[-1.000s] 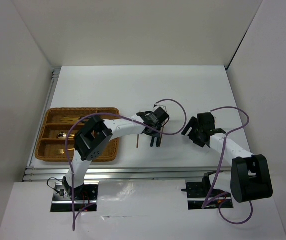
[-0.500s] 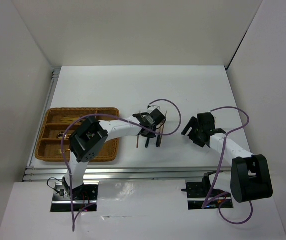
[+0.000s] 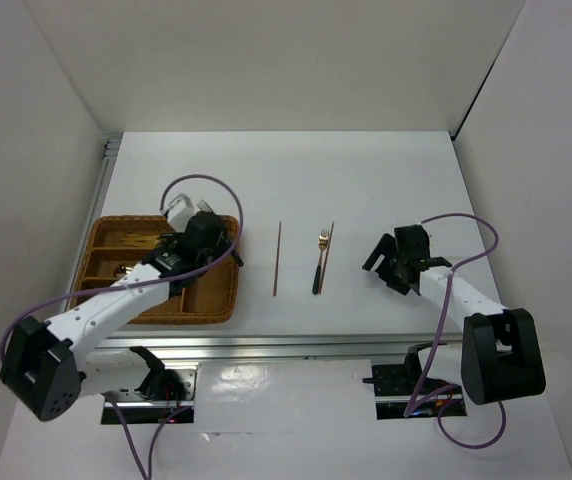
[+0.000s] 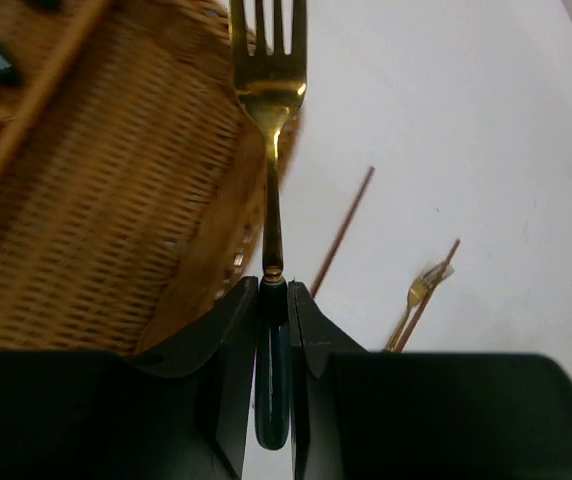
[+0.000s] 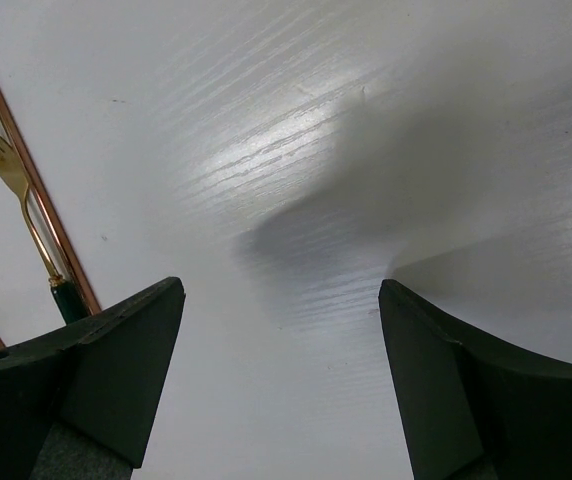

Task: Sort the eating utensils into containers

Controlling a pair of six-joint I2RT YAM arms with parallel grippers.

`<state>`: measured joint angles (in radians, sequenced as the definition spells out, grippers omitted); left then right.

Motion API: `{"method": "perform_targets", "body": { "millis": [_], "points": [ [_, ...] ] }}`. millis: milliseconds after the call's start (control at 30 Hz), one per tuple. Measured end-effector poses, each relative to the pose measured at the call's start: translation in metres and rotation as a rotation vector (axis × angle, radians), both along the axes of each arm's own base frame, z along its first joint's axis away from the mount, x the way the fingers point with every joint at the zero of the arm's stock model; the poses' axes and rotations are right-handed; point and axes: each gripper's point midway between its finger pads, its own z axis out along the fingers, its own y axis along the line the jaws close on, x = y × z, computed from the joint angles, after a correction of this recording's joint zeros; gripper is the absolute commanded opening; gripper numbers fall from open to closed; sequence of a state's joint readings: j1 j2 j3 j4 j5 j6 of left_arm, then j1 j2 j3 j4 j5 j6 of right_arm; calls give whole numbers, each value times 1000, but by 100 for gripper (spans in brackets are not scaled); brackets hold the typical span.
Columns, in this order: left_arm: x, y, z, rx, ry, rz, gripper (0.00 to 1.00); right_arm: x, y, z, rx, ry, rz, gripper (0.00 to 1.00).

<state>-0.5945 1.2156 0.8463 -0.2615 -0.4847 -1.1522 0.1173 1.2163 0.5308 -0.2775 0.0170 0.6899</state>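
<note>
– Since a second ago the left arm has swung away from the middle of the table and now reaches over the tray (image 3: 88, 300) at the left of the top view. The right arm did not move.
– What does the left claw (image 4: 274, 292) hold?
– It is closed on a fork (image 4: 270, 95) and pinches the dark green handle just below the gold collar. The gold tines point forward, over the right-hand rim of the tray. The fork is in the air, not yet laid down.
– And the right claw (image 5: 278, 290)?
– Its fingers stand apart with nothing between them, above bare table (image 3: 406, 180) at the right of centre.
– What remains outside the tray?
– A second fork (image 3: 319, 265) lies in the middle of the top view with a thin stick (image 3: 330, 240) just beside it. Another stick (image 3: 277, 258) lies a little to the left, apart from them.
– How will these handle, you think?
– I judge them light and stiff, so nothing will bend. But the metal is smooth and slim and may turn between the pads. I would take the handle near its middle, where the balance is better. The sticks lie flat and are very thin, so they are harder to pinch; I would close low and slowly.
</note>
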Motion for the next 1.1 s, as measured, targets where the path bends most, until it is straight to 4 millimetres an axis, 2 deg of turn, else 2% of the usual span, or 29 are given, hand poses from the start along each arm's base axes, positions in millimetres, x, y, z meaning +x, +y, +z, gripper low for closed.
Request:
{"method": "perform_targets", "body": {
  "millis": [67,267,500,733,967,1100],
  "points": [
    [-8,22,-3,-57,4,110,23,0,0,-1,1,3,1,86],
    [-42,100,-34,-145,77,493,23,0,1,-1,5,4,4,86],
    [-65,152,-32,-185,71,753,23,0,1,-1,5,4,4,86],
    [-90,177,-46,-161,143,900,26,0,1,-1,5,4,4,86],
    [-101,182,-46,-172,148,939,27,-1,1,-4,5,15,5,86],
    [-107,184,-53,-162,165,951,30,0,2,-3,10,11,8,86]
  ]
}}
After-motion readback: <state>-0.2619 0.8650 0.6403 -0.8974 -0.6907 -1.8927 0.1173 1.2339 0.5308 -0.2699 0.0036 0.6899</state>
